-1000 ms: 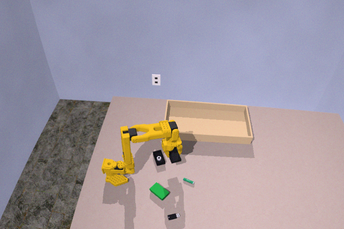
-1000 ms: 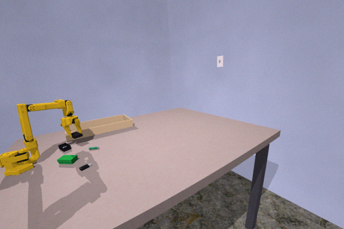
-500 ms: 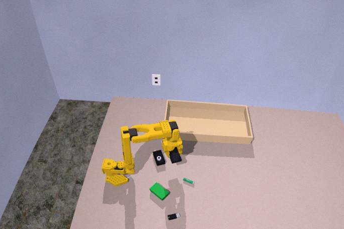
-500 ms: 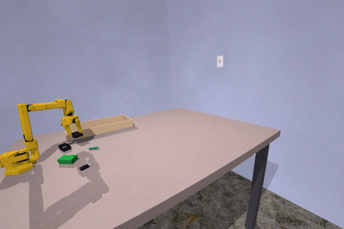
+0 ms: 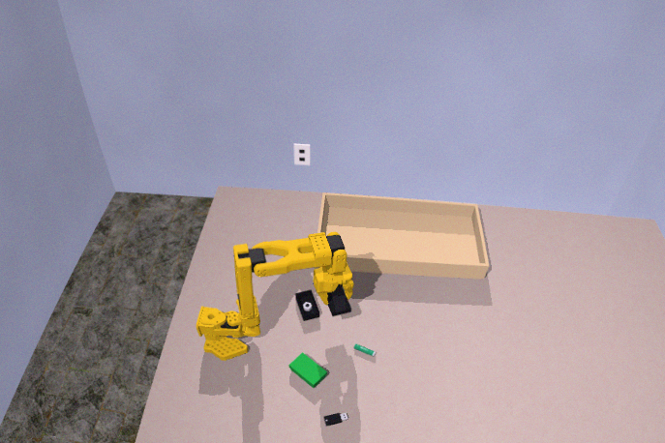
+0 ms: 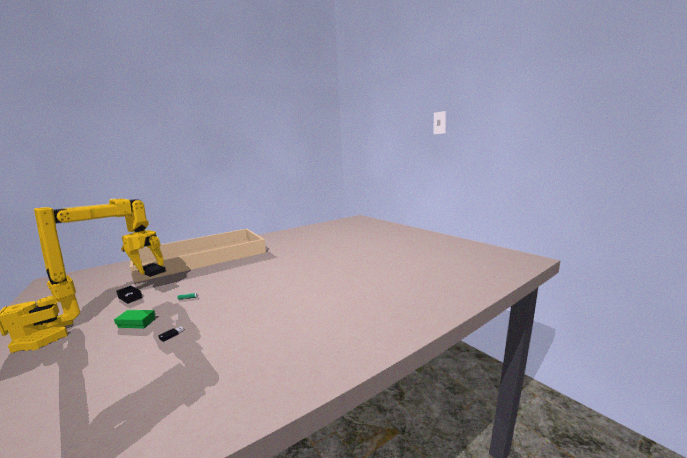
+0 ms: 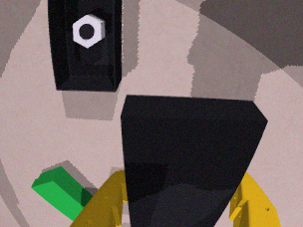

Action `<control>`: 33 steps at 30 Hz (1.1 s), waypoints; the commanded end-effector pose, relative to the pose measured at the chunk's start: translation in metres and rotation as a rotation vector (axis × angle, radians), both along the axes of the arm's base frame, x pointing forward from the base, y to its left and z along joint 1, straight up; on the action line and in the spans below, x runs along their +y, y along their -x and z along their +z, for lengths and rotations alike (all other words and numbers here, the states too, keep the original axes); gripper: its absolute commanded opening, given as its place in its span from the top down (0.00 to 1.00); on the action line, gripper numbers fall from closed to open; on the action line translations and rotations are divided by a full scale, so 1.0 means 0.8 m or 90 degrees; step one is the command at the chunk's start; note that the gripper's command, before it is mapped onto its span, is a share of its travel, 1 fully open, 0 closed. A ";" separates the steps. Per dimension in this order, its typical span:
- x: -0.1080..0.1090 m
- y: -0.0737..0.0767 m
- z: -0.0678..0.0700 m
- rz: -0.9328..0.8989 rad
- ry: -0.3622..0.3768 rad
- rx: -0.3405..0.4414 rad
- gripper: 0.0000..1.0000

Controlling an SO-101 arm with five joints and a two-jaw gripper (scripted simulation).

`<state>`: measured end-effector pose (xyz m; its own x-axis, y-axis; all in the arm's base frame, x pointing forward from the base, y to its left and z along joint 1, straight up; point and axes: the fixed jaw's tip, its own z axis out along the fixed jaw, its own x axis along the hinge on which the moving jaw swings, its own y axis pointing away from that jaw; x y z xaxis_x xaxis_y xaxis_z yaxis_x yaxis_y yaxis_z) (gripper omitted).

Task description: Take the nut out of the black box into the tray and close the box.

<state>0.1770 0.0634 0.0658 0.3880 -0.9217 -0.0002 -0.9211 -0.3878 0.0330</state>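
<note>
The tool (image 5: 337, 298) (image 6: 151, 263) (image 7: 176, 209) grips the black lid (image 5: 339, 304) (image 6: 151, 269) (image 7: 189, 149) above the tabletop (image 5: 499, 366) (image 6: 354, 302) (image 7: 164, 65); beside it, the open black box (image 5: 314, 313) (image 6: 123, 297) (image 7: 61, 82) holds the nut (image 5: 307, 310) (image 6: 129, 294) (image 7: 76, 32).

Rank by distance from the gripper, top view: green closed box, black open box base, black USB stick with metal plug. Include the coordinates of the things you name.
1. Black open box base (image 5: 300, 298) (image 6: 123, 296) (image 7: 57, 45): just left of the gripper (image 5: 338, 302) (image 6: 151, 268) in the picture.
2. Green closed box (image 5: 308, 369) (image 6: 134, 318) (image 7: 57, 186): below-left.
3. Black USB stick with metal plug (image 5: 334, 419) (image 6: 169, 334): lowest.
</note>
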 end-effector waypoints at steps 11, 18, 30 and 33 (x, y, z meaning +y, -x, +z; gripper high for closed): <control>0.000 -0.007 0.000 0.001 -0.008 -0.020 0.79; 0.000 -0.009 -0.012 0.001 -0.008 -0.020 0.79; 0.001 -0.009 -0.035 0.001 -0.008 -0.020 0.79; 0.001 -0.009 -0.041 0.001 -0.008 -0.020 0.79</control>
